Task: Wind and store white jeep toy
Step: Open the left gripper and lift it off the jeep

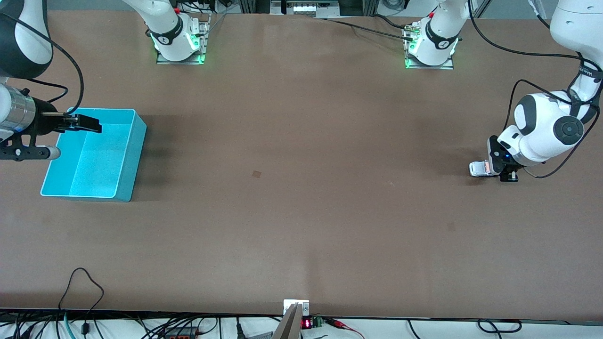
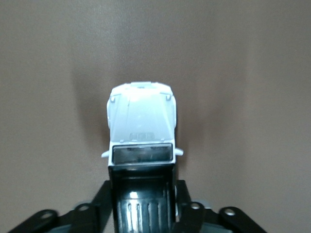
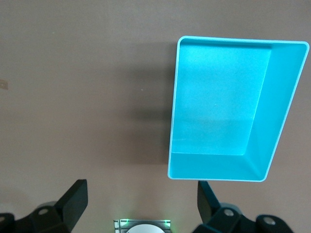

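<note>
Front view has the jeep at the right edge of the frame, about mid-height, sitting on the table with its white hood poking out from under the left gripper. From the left wrist camera, the jeep fills the centre, and black fingers flank its ribbed roof; whether they pinch it or stand just off it, I cannot tell. At the frame's left edge the right gripper hangs over the bin, its fingers spread wide and empty.
</note>
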`<state>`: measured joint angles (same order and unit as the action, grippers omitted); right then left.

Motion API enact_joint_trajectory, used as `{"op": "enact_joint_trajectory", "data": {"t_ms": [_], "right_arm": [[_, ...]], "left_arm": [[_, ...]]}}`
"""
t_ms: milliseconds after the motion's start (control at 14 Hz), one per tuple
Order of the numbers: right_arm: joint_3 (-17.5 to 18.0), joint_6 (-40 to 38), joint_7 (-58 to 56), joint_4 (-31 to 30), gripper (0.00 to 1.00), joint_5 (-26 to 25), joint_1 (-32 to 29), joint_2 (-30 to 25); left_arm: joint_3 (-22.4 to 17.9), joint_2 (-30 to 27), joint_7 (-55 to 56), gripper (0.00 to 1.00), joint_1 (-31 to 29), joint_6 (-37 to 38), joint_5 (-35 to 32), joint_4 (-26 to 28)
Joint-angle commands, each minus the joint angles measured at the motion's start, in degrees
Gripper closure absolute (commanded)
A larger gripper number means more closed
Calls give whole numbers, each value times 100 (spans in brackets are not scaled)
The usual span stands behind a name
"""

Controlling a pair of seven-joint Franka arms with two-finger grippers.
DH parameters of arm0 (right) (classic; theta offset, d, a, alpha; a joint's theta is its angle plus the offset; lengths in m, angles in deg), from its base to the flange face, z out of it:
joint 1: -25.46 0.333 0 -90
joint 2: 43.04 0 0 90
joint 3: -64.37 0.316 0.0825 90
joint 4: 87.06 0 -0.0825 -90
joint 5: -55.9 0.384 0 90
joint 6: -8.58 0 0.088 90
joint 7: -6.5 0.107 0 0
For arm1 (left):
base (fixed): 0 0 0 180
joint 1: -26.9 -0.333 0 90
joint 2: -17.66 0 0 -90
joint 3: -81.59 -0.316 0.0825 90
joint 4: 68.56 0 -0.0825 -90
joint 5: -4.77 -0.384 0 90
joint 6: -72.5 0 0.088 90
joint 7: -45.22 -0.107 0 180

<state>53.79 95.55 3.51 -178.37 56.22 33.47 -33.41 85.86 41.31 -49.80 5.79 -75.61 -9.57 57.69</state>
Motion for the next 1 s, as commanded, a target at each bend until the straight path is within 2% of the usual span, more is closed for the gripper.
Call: {"op": "enact_joint_trajectory", "data": {"t_ms": [0, 358, 501, 716, 931], "right_arm": [[13, -119, -79, 96, 0, 38, -19, 3], [13, -119, -79, 96, 0, 47, -19, 3], [13, -119, -79, 96, 0, 47, -19, 3], [13, -119, -79, 96, 0, 38, -19, 3], [13, -119, -79, 96, 0, 47, -19, 3]], "left_arm": [[66, -210, -61, 0, -16, 175, -174, -154], [505, -1370, -61, 0, 28, 1730, 0, -163], [532, -1468, -61, 0, 89, 2196, 351, -433], [856, -1442, -52, 0, 186, 2724, 432, -987], [910, -1407, 1, 0, 450, 2831, 1027, -1523]]}}
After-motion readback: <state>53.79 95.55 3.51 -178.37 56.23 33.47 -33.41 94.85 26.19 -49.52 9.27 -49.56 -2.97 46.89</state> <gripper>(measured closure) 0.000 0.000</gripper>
